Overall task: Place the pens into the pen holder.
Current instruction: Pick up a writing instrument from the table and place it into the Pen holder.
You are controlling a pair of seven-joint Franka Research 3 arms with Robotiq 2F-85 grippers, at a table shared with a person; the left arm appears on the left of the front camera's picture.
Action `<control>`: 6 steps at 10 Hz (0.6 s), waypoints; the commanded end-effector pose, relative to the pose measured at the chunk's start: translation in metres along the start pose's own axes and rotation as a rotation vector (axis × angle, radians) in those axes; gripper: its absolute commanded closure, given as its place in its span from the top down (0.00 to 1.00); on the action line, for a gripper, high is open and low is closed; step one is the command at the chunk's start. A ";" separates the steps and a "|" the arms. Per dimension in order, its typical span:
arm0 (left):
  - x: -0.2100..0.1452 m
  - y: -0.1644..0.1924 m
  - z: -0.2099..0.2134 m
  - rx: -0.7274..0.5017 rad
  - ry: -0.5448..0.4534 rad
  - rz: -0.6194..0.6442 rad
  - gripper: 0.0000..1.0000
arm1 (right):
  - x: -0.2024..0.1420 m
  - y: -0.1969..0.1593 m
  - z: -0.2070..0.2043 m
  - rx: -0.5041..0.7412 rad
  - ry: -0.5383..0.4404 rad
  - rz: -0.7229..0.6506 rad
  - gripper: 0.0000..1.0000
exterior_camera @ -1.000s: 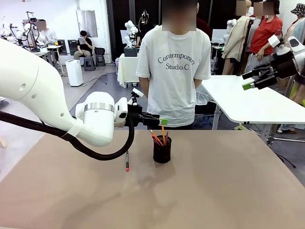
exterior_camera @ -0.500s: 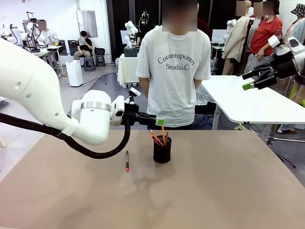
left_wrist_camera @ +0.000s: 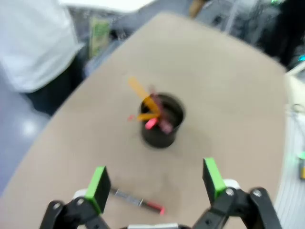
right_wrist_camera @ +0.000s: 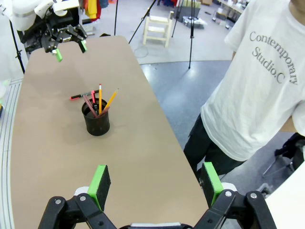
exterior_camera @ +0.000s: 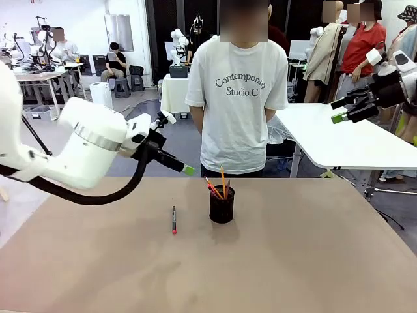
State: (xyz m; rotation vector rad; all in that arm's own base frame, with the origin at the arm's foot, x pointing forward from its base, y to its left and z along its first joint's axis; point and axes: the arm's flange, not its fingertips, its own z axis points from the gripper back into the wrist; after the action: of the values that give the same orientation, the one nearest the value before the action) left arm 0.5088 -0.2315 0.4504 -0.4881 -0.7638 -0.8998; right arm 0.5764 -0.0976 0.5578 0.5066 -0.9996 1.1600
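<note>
Lying on the table below the released left tool (left_wrist_camera: 155,183); one black pen (exterior_camera: 174,220), beside the pen holder (exterior_camera: 221,205).

From our side, the front camera looks level across the bench (exterior_camera: 293,261) toward the person (exterior_camera: 238,91). Our left wrist camera looks down close on the pen holder (left_wrist_camera: 162,125). Our right wrist camera sees the same cup from farther, higher up.

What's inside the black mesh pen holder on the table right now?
The pen holder holds several pens, orange-yellow and reddish ones, standing tilted with their tops above the rim. Their lower ends are hidden by the mesh wall. One black pen lies outside on the table.
</note>
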 end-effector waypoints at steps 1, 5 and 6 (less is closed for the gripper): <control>0.008 -0.020 0.004 0.156 0.232 0.162 1.00 | 0.005 -0.001 0.000 0.008 0.019 -0.018 1.00; 0.016 -0.024 -0.011 0.235 0.501 0.227 1.00 | 0.005 -0.001 0.000 0.008 0.019 -0.018 1.00; 0.016 -0.023 -0.019 0.213 0.517 0.258 1.00 | 0.005 -0.001 0.000 0.008 0.019 -0.018 1.00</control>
State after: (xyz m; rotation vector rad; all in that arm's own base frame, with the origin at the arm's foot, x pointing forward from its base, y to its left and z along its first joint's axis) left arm 0.4870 -0.2205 0.4165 -0.0849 -0.3719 -0.6559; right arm 0.5763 -0.0977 0.5579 0.5065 -0.9997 1.1601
